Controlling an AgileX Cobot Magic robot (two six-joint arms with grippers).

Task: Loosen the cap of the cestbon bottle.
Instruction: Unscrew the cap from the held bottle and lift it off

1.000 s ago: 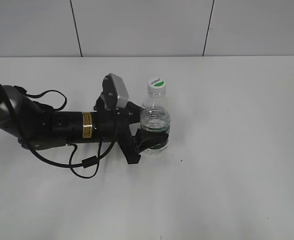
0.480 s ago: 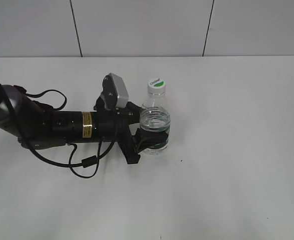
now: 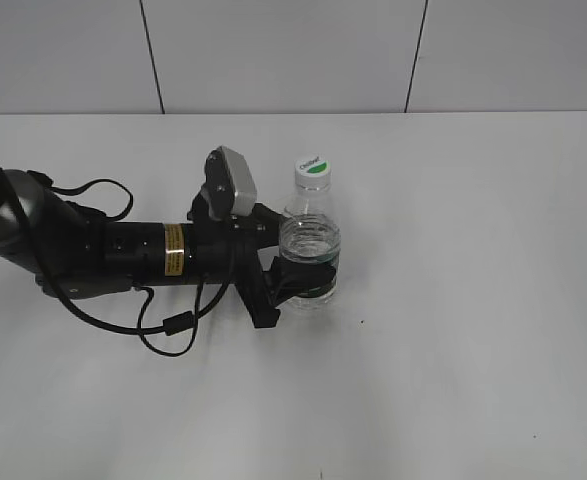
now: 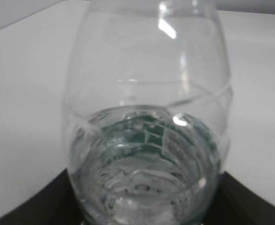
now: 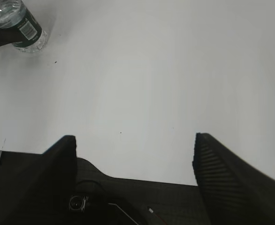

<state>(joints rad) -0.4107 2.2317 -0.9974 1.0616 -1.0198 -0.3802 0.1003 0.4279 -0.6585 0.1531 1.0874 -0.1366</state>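
**Left arm's got the bottle, cap untouched**

The cap point(image 3: 314, 167) sits on the neck of the cestbon bottle point(image 3: 309, 255), green patch facing up, nothing touching it; the bottle stands upright near the middle of the white table point(image 3: 473, 300). The left gripper point(image 3: 295, 268) comes in from the left side and is clamped around the bottle's lower body, at the green label band; in the left wrist view the clear bottle point(image 4: 146, 131) fills the frame. The right gripper point(image 5: 132, 154) is well apart from it all, fingers spread wide with nothing between them, only bare table; the bottle point(image 5: 16, 23) shows up far off in its top-left corner.
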